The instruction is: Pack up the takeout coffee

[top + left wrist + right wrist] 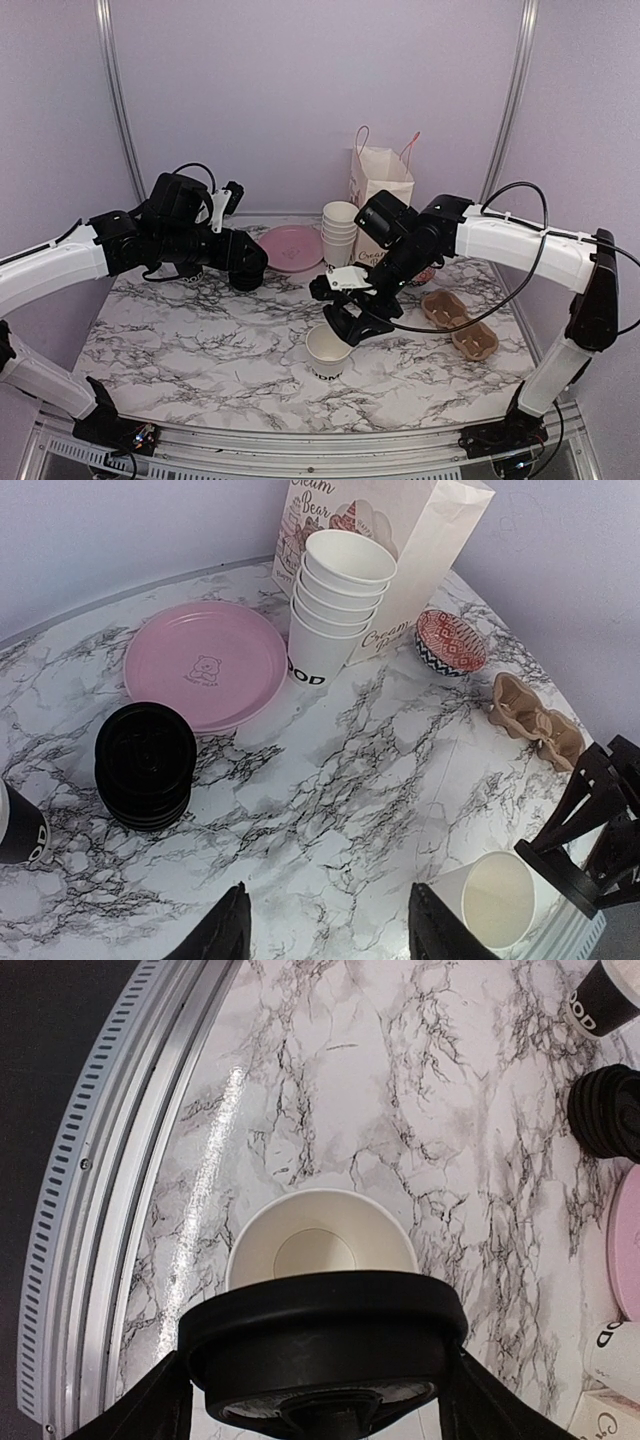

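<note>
A single white paper coffee cup stands upright and lidless near the table's front middle, its inside empty. It also shows at the lower right of the left wrist view. My right gripper hovers just above it, shut on a black dome lid that it holds by the sides. The lid sits over the near half of the cup's mouth and is apart from the rim. My left gripper is open and holds nothing, over bare marble at the back left.
A stack of black lids and a black cup stand at the left. Behind are a pink plate, stacked lidless white cups and a paper bag. A patterned bowl and a brown cardboard cup carrier lie at the right.
</note>
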